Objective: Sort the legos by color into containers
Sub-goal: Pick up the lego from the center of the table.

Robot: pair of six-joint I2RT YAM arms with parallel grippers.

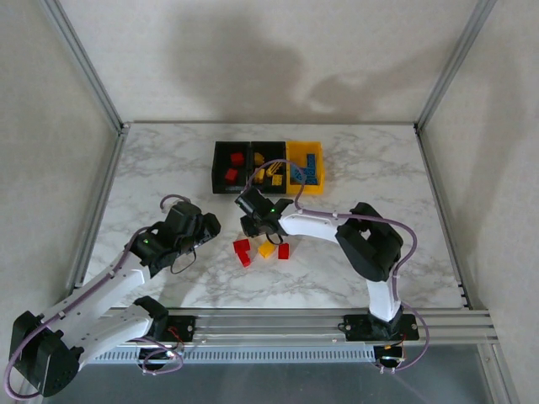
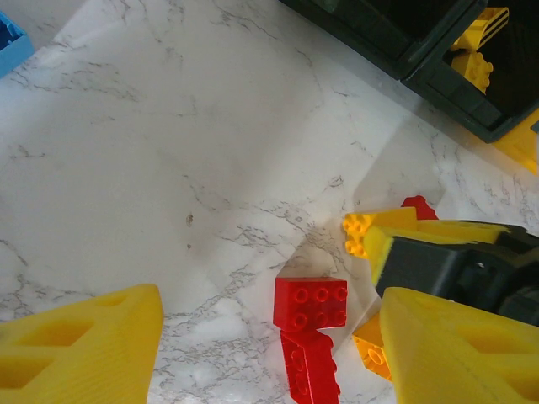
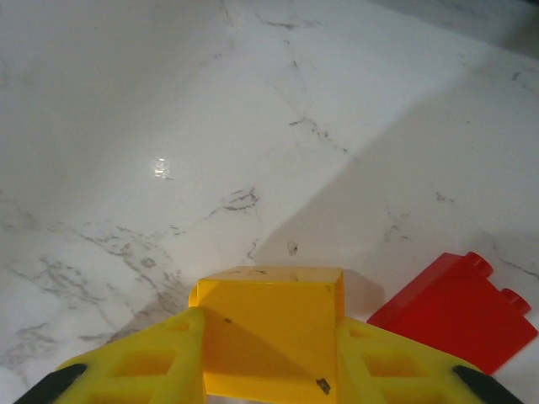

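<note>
My right gripper is shut on a yellow lego, low over the marble, with a red lego just to its right. From above, the right gripper sits just in front of the containers. Two red legos and a yellow one lie loose in front of it. My left gripper is open to the left of them. In the left wrist view the left gripper hangs above two touching red legos, with the held yellow lego beyond.
The left black bin holds red legos, the middle black bin yellow ones, and the yellow bin blue ones. A blue piece shows at the left wrist view's corner. Metal frame posts flank the table.
</note>
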